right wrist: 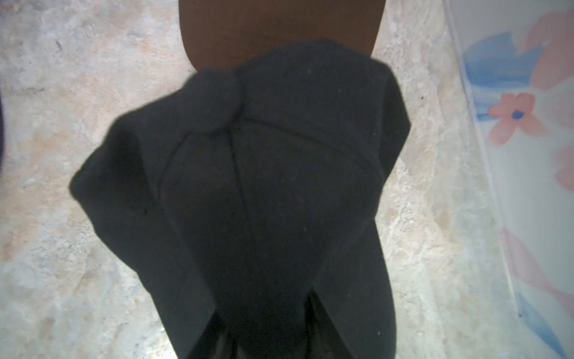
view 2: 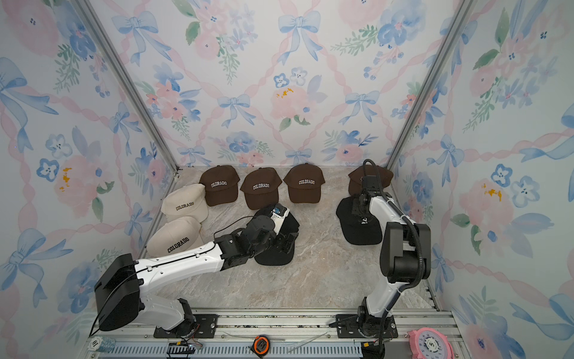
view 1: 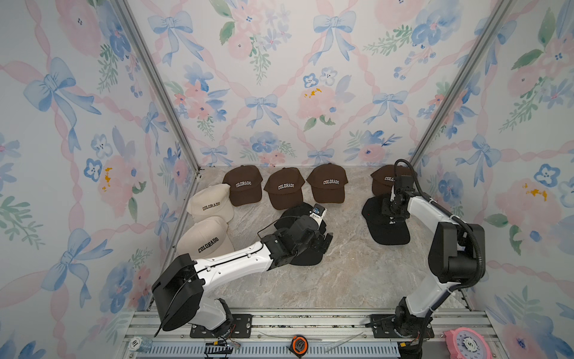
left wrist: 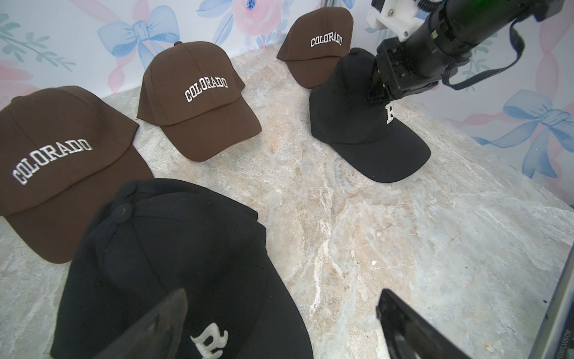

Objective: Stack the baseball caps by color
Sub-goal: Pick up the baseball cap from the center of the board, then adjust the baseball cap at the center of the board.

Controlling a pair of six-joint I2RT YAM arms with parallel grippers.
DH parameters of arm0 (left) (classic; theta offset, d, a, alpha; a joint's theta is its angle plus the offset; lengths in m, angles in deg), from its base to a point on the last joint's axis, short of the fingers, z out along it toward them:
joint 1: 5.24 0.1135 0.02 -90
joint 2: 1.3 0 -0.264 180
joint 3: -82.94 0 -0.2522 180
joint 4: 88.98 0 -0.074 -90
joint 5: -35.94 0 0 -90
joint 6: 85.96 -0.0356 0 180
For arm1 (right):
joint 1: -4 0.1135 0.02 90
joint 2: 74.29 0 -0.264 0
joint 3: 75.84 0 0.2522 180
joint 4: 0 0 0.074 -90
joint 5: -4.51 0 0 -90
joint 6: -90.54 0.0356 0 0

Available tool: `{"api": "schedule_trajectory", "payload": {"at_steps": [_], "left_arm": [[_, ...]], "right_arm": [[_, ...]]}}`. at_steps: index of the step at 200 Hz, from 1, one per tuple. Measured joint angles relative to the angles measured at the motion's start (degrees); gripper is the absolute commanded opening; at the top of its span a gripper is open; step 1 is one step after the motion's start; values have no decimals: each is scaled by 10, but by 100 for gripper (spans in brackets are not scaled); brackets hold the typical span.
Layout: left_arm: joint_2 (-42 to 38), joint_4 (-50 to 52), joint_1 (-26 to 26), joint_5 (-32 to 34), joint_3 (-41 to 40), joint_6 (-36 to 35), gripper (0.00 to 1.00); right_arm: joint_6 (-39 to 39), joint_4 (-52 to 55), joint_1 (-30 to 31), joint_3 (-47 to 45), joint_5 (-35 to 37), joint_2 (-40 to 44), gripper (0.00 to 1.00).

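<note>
Three dark brown baseball caps [view 1: 243, 189] [view 1: 284, 192] [view 1: 328, 183] lie in a row at the back, and a fourth [view 1: 383, 180] sits at the back right. Two cream caps [view 1: 211, 202] [view 1: 206, 239] lie by the left wall. My right gripper [right wrist: 264, 307] is shut on the crown of a black cap [view 1: 385, 230], just in front of the fourth brown one. In the middle, two black caps [left wrist: 174, 248] lie one on the other. My left gripper [left wrist: 281, 298] hangs open over their brim edge, one finger over the cap and one over the table.
The marble tabletop [view 1: 341, 273] is boxed in by floral walls on three sides. Along the front metal rail lie a tape measure [view 1: 299, 345], a pink dial [view 1: 466, 343] and a poker chip [view 1: 135, 343].
</note>
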Motion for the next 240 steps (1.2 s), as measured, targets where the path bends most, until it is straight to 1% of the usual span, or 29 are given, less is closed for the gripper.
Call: {"api": "schedule_trajectory", "payload": {"at_steps": [4, 8, 74, 104, 132, 148, 166, 207, 240], "left_arm": [[1, 1, 0, 0, 1, 0, 98], [2, 1, 0, 0, 2, 0, 98], [5, 6, 0, 0, 8, 0, 98], [-5, 14, 0, 5, 7, 2, 98], [-46, 22, 0, 20, -7, 12, 98], [-77, 32, 0, 31, -17, 20, 98], [-113, 42, 0, 47, -34, 31, 98], [-217, 84, 1, 83, -94, 64, 98], [-330, 121, 2, 107, -152, 95, 98]], "right_arm": [[3, 1, 0, 0, 0, -1, 10], [-3, 1, 0, 0, -2, -2, 0], [15, 20, 0, 1, -19, 5, 0], [31, 42, 11, 1, -24, 46, 0], [48, 70, 38, 6, -23, 103, 1], [61, 81, 67, 11, -21, 132, 1], [78, 98, 115, 17, -12, 156, 1], [134, 128, 248, 30, 9, 194, 2], [183, 148, 351, 46, 43, 212, 3]]}}
